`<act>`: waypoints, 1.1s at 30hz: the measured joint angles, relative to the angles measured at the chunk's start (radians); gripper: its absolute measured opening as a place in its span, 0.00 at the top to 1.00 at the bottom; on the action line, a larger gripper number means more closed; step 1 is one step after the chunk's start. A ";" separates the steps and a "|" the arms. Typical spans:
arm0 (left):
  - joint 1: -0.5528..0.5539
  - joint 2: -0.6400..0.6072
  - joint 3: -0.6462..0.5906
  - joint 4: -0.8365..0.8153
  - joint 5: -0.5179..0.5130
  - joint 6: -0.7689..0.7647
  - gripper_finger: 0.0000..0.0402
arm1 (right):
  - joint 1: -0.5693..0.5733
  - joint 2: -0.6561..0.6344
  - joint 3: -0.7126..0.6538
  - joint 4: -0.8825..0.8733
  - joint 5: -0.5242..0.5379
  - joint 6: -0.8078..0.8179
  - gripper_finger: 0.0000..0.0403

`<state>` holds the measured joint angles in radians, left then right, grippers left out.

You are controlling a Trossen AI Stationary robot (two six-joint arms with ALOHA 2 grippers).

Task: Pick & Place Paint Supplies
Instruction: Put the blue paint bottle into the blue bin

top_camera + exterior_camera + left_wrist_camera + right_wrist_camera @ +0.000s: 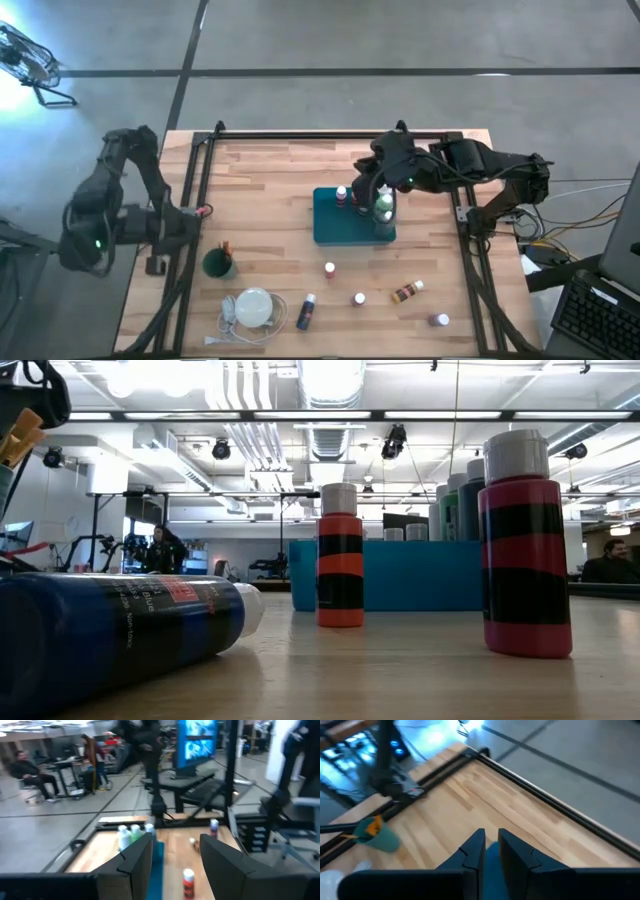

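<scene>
The paint supplies are small white-capped bottles. A few bottles [383, 208] stand in the teal tray [335, 230] at mid-table. Others are loose on the wood near the front: an orange one [329, 269] and a red one [358, 298] upright, a blue one [307, 312] and a brown one [407, 291] lying down. Brushes stick up from a green cup [218, 263]. My right gripper [492, 851] hovers over the tray, with only a narrow gap between its fingers and nothing in it. My left gripper [176, 857] is raised at the table's left edge, open and holding nothing.
A white round disc [253, 307] with a cord lies at the front left. A purple bottle [438, 320] stands at the front right. Black frame rails [195, 200] run along the table's left, right and far edges. The tabletop beyond the tray [270, 170] is bare wood.
</scene>
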<state>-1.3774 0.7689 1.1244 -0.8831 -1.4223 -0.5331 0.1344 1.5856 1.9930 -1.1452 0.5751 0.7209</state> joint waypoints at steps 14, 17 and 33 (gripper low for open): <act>0.172 0.000 0.277 0.005 -0.113 0.112 0.58 | 0.071 -0.017 0.064 0.005 0.001 -0.224 0.97; 0.204 -0.002 0.290 0.050 -0.137 0.114 0.58 | 0.085 -0.036 0.064 -0.021 0.001 -0.235 0.98; 0.434 0.213 0.459 0.649 -0.110 0.732 0.58 | 0.074 -0.070 0.063 -0.025 0.163 -0.340 0.98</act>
<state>-0.9438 0.9818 1.5832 -0.2344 -1.5328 0.1993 0.2085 1.5154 2.0556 -1.1702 0.7385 0.3812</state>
